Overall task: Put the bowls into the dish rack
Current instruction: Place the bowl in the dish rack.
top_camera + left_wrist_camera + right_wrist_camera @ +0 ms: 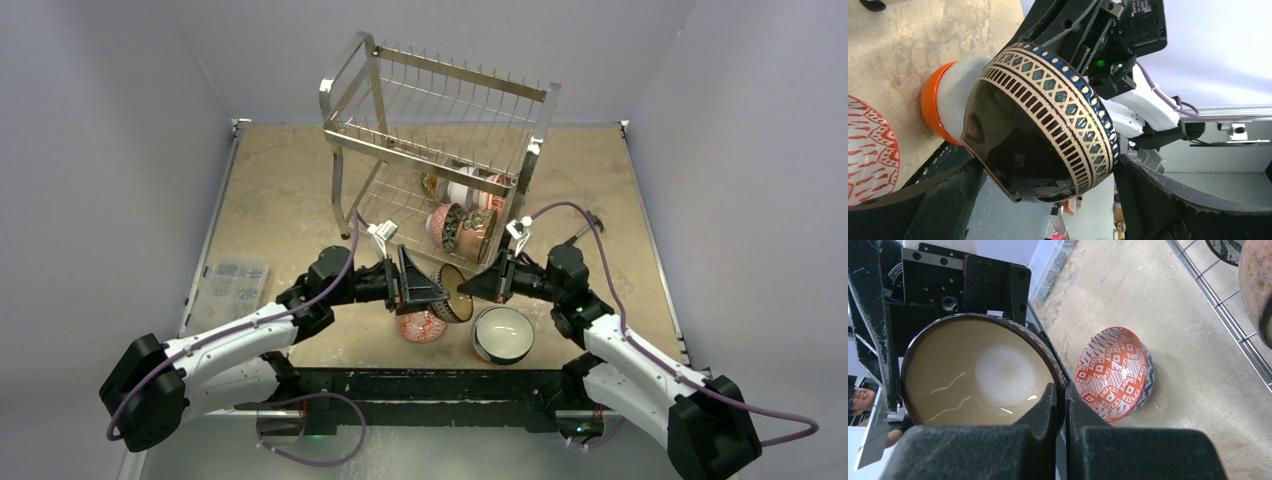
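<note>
A bowl with a tan, black and blue patterned outside (452, 293) hangs in the air between my two grippers. My right gripper (480, 284) is shut on its dark rim; in the right wrist view the fingers (1064, 395) pinch the rim of its tan inside (983, 370). My left gripper (1048, 167) is open, one finger on each side of the bowl (1048, 115). The chrome dish rack (440, 110) stands behind, with several bowls (460, 225) on its lower tier. A red-patterned bowl (422, 325) and a white-inside bowl (503, 333) sit on the table below.
A clear plastic box (232, 280) lies at the table's left edge. The rack's lower wires (1218, 305) run close on the right of the right wrist view. The red-patterned bowl (1110, 372) stands upright. An orange-and-white bowl (940, 105) shows behind the held one.
</note>
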### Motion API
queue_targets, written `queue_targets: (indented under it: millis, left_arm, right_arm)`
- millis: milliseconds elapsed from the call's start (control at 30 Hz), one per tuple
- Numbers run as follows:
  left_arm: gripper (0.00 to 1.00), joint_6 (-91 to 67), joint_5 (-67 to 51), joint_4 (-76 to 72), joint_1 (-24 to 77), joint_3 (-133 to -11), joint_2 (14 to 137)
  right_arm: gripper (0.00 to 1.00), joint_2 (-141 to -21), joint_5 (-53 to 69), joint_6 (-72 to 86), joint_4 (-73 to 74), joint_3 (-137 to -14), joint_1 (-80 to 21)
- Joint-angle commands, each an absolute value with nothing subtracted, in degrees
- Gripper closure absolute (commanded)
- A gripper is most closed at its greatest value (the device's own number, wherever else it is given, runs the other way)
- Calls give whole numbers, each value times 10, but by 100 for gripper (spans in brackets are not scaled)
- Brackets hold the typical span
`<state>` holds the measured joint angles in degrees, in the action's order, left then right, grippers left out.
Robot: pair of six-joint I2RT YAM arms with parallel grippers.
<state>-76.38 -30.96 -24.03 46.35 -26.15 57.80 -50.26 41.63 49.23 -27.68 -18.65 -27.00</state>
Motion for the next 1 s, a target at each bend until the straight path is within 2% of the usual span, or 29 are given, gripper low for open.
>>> queue_targets:
  millis: [0, 267, 400, 467, 633, 767, 900, 967]
  left_arm:
    - [2, -736, -292, -228, 485, -313, 592]
    - [1, -738, -264, -177, 487, -318, 600]
    - [6, -750, -255, -184, 487, -311, 603]
    - [14, -750, -254, -182, 488, -311, 607]
    - [41, -742, -250, -169, 488, -309, 607]
    - [56, -736, -243, -154, 487, -307, 600]
    - [66, -736, -235, -160, 487, -303, 597]
    - [69, -735, -233, -161, 486, -303, 597]
  right_arm:
    - [100, -499, 415, 487, -296, -232, -274]
    - [100, -493, 409, 474, -272, -238, -274]
    - [100, -493, 403, 470, -263, -242, -274]
    - [100, -492, 396, 466, -253, -246, -274]
    - [100, -480, 379, 456, -215, -252, -275]
    - [99, -474, 374, 454, -202, -252, -275]
    - [89, -478, 374, 453, -204, -252, -274]
    - [80, -479, 374, 453, -202, -252, -274]
